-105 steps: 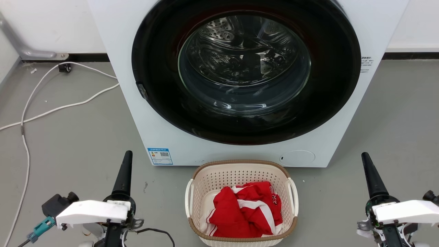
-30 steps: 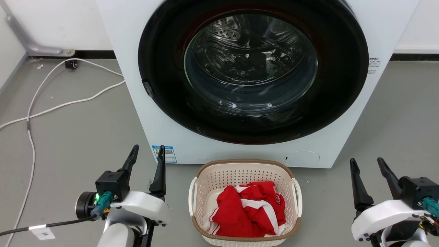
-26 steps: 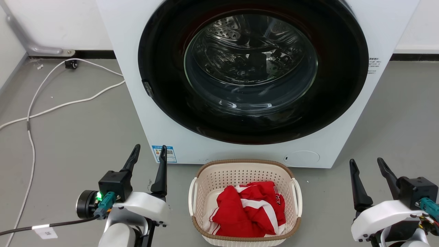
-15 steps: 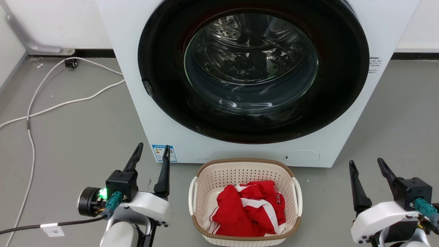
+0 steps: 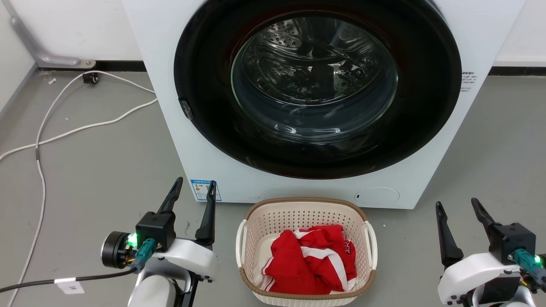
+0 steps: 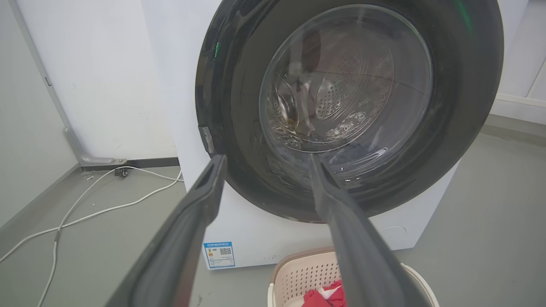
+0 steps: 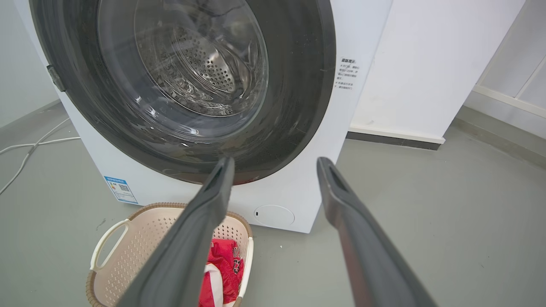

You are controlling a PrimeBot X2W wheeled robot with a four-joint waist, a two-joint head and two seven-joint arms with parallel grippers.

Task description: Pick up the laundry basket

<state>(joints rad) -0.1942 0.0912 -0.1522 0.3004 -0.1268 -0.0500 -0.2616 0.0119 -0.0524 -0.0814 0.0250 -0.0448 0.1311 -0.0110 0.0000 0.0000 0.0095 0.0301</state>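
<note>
The laundry basket [image 5: 305, 200] stands on the grey floor [image 5: 94, 179], just in front of the washer [image 5: 200, 140] and below its round dark door, between the two arms. Inside it lies a crumpled red garment [image 5: 307, 264] with white stripes. The load looks light to me, but it could shift if the basket tilts. The left tool [image 5: 195, 182] hangs to the left of the basket, near it but apart; its two dark fingers are spread and nothing is between them. The right tool [image 5: 456, 203] is on the other side, farther from the basket, its fingers spread as well and holding nothing. Both tools point forward to the washer, not down to the basket. One tool on each side fits a lift with two arms: the white left handle [image 5: 239, 243] and right handle [image 5: 373, 243] each face the tool of that side. In my judgement this is the approach, and the basket is not yet touched. Next, each tool must turn inward and go lower to its handle; the right one has the longer way. The handles are thin, so there is little room for error, and an unequal lift could tip the garment out.
</note>
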